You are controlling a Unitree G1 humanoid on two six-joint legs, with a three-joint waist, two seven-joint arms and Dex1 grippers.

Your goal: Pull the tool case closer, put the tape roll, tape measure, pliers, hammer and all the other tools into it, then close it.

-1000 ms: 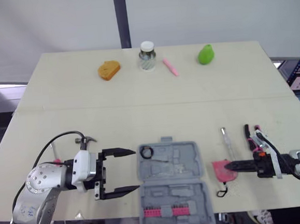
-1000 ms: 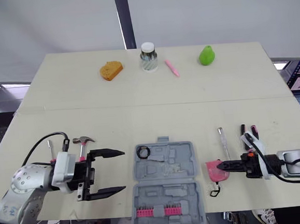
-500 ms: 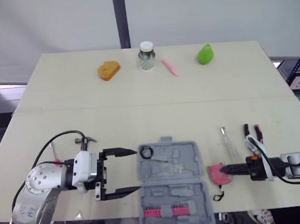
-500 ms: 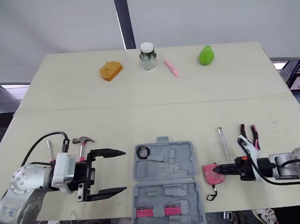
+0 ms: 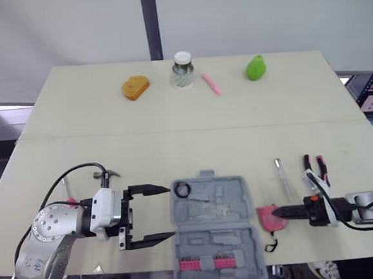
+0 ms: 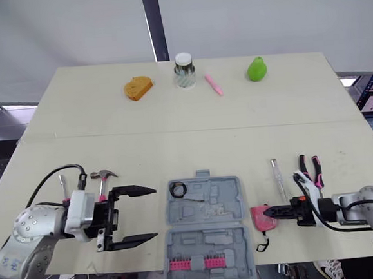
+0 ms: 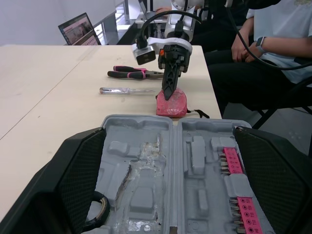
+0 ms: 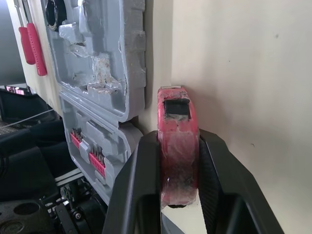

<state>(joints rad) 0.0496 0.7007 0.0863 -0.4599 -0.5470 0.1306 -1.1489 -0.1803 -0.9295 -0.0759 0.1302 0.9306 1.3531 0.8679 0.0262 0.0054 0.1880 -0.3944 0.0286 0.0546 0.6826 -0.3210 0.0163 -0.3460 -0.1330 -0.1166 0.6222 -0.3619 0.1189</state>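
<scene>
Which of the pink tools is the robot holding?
The tape measure, clamped in the right gripper beside the tool case; the pink-handled pliers lie free.

**Left hand open, right hand clamped**

Holds the left hand (image 5: 160, 212) at the near left, well above the tabletop (image 5: 174, 147), with both black fingers (image 5: 148, 190) spread wide and pointing right, one farther and one nearer. Carries the left forearm level, elbow bent out to the left. Reaches in from the near right with the right hand (image 5: 277, 214), forearm raised and hand slanting down, fingers pointing left and pressed against both sides of the tape measure (image 5: 265, 215).
</scene>
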